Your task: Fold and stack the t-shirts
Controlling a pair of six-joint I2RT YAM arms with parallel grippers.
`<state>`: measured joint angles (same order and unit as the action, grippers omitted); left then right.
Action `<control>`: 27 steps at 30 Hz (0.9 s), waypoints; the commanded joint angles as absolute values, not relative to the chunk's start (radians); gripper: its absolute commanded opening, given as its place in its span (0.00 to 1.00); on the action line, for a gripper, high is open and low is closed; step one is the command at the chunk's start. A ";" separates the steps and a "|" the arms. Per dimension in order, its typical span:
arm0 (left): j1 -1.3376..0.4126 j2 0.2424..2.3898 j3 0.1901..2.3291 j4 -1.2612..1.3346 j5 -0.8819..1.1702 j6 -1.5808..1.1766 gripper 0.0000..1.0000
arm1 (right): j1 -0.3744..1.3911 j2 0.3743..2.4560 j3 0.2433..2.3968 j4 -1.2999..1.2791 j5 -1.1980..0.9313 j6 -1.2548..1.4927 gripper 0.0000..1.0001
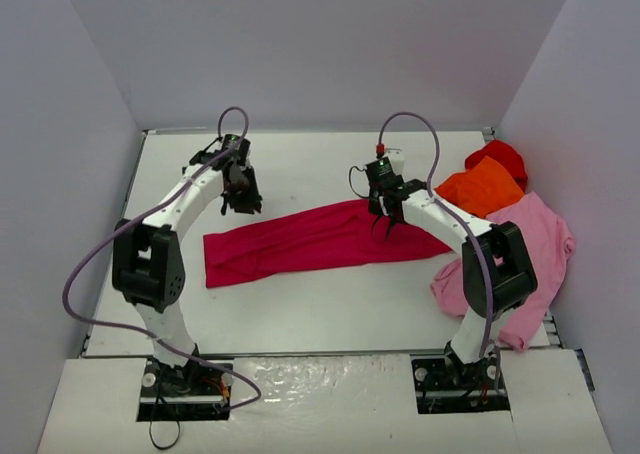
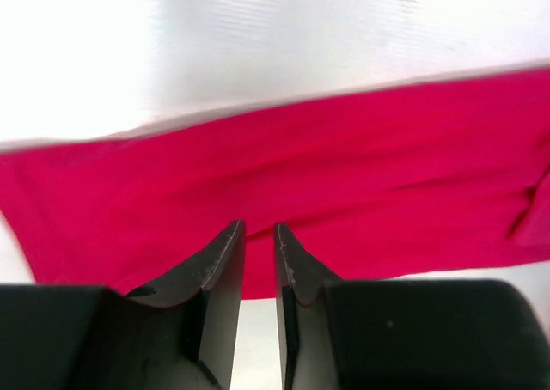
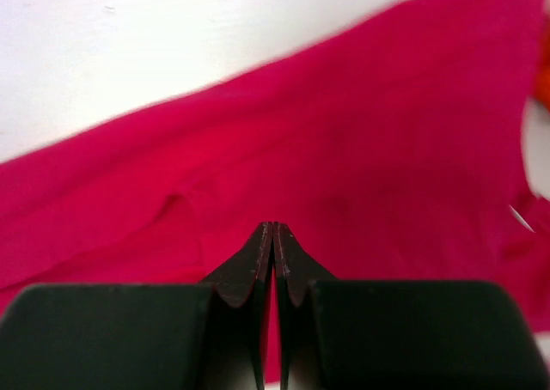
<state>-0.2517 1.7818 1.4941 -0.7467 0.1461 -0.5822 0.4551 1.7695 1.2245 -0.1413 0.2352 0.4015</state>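
Note:
The crimson t-shirt (image 1: 310,242) lies across the middle of the table as a long, narrow, folded strip. My left gripper (image 1: 241,202) hovers at the far edge of the strip's left part. In the left wrist view it (image 2: 258,228) stands slightly open, with only cloth (image 2: 344,167) and table showing through the narrow gap. My right gripper (image 1: 385,224) is over the strip's right part. Its tips (image 3: 273,227) are pressed together above the crimson cloth (image 3: 344,132), with nothing visibly pinched. A small white tag (image 3: 518,218) shows near the cloth's right end.
At the right side lie an orange t-shirt (image 1: 485,186), a bright red one (image 1: 500,156) behind it, and a light pink one (image 1: 535,242) spread toward the near right, partly behind the right arm. White walls close in the table (image 1: 300,304) on three sides.

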 commanded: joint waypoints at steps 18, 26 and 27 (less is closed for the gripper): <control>-0.396 2.044 1.505 -0.702 0.203 -0.590 0.00 | 0.339 1.807 1.086 -0.174 0.369 0.469 0.00; -0.396 1.891 1.289 -0.675 0.116 -0.648 0.00 | 0.301 2.065 1.294 -0.094 0.184 0.411 0.00; -0.396 1.861 1.258 -0.667 0.118 -0.658 0.00 | 0.302 2.095 1.335 -0.093 0.167 0.408 0.00</control>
<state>-0.3895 1.9513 1.3697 -0.6182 0.2061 -0.6216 0.3099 1.9573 1.2425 -0.1355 0.2894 0.4318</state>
